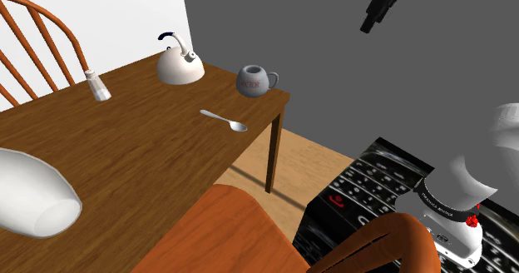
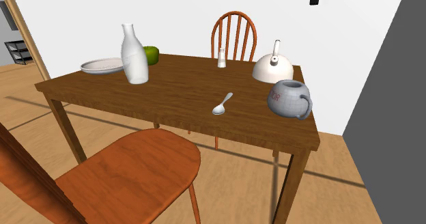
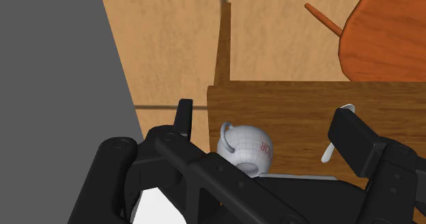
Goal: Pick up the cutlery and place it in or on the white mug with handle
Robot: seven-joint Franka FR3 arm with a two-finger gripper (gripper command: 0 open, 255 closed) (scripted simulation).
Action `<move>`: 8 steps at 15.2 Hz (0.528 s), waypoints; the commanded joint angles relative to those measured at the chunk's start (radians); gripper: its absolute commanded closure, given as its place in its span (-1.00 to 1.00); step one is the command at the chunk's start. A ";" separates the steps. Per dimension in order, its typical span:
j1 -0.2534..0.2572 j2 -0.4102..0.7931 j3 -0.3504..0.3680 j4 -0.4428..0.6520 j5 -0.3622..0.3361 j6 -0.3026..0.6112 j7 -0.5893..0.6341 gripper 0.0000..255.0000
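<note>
Shoulder view: a wooden desk (image 1: 125, 146) takes up most of what I can see. The spoon (image 1: 224, 120) lies flat on bare wood, close to the edge that runs down to the mug's corner. Its bowl points toward that edge and its handle points back toward the middle of the desk. The mug (image 1: 255, 81) stands at the corner itself. It is pale grey-white with red lettering on its side, and its handle is on the side away from the kettle. Spoon and mug are near each other but apart.

Along the far edge from the mug sits a white kettle (image 1: 180, 63) with a dark handle. A small shaker (image 1: 98, 85) comes after it, and a spindle-backed wooden chair (image 1: 37, 42) stands behind them. A white vase (image 1: 29, 194) looms at the desk's opposite end. An orange-brown chair seat (image 1: 241, 238) sits by the near edge. The arm (image 1: 456, 198) rises from its stand (image 1: 366, 188), which is on the floor beside the edge nearest the spoon.

From the second exterior view I can also make out a white plate (image 2: 102, 66) and a green apple (image 2: 150, 54). Both sit by the vase, at the end of the desk away from the mug.

In the wrist view the black fingers (image 3: 355, 137) are spread apart with nothing gripped. They hang high above the mug's corner. The mug shows between them and the spoon shows close beside one finger, both well below.
</note>
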 commanded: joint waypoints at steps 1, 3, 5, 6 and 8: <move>0.000 0.000 0.000 0.000 0.000 0.000 0.000 -1.00; 0.007 0.031 0.025 -0.022 0.019 0.054 0.032 -1.00; 0.015 0.068 0.050 -0.039 0.038 0.108 0.064 -1.00; 0.018 0.088 0.062 -0.045 0.046 0.135 0.079 -1.00; 0.025 0.132 0.087 -0.054 0.062 0.190 0.110 -1.00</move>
